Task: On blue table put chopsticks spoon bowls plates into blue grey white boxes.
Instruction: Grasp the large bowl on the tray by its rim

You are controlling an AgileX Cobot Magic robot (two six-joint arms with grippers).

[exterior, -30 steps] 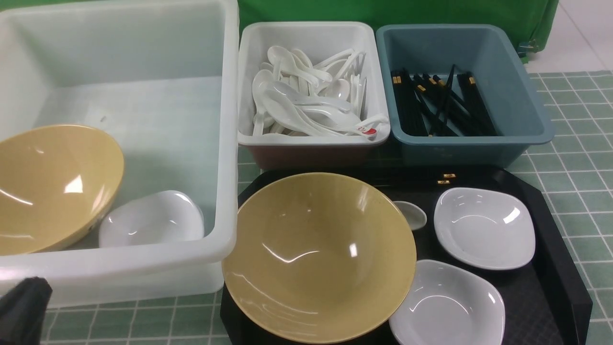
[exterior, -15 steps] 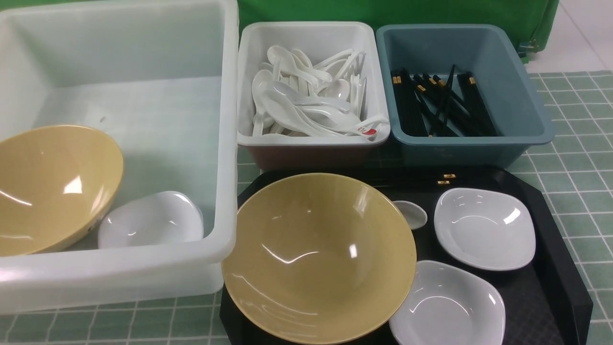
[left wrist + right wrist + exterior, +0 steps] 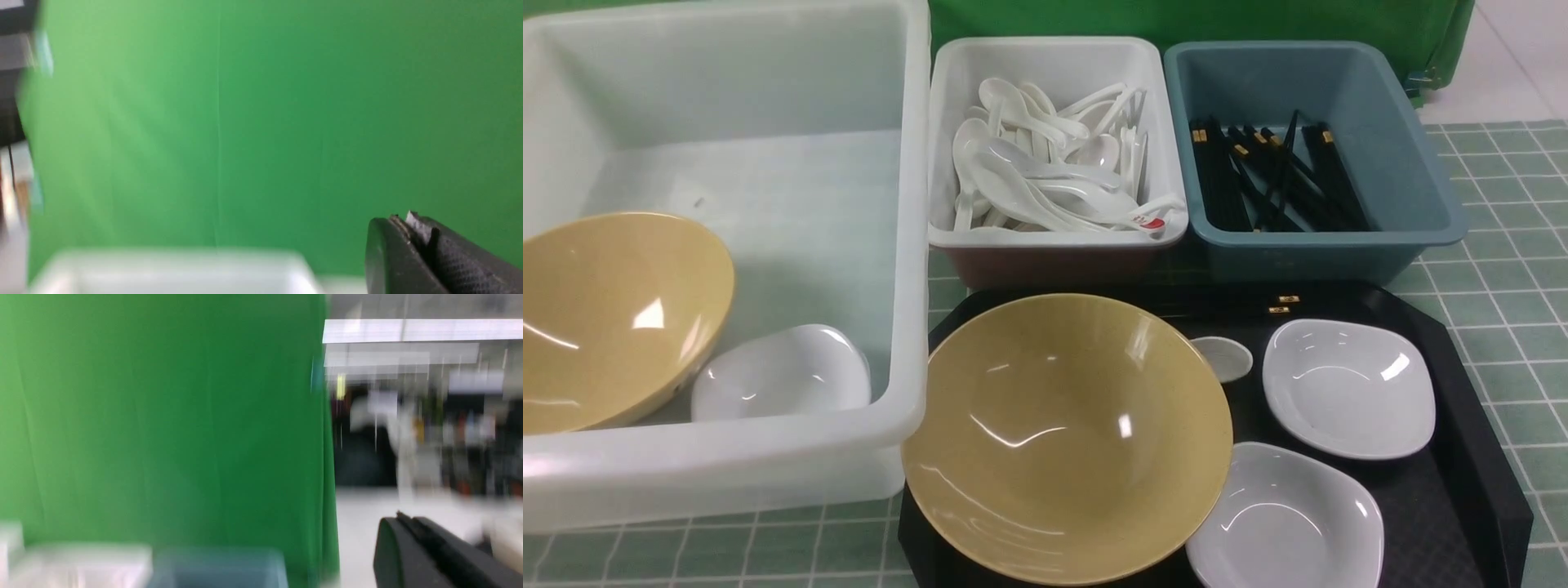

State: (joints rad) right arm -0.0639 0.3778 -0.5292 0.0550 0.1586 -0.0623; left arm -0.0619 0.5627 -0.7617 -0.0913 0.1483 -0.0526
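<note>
Both tools sit clenched on nothing in my wrist feeds, the left tool (image 3: 402, 219) against a green backdrop and the right tool (image 3: 399, 517) against a pale floor. On the tabletop (image 3: 1503, 286), the large white box (image 3: 915, 245) holds a tan bowl (image 3: 613, 318) and a white plate (image 3: 780, 376). The small white box (image 3: 1054, 51) is piled with spoons (image 3: 1045, 180), and the blue-grey box (image 3: 1421, 163) holds chopsticks (image 3: 1274, 175). The black tray (image 3: 1462, 367) carries a second bowl (image 3: 1062, 433), a far plate (image 3: 1347, 388), a near plate (image 3: 1286, 518), a lone spoon (image 3: 1225, 358) and a chopstick pair (image 3: 1278, 304).
</note>
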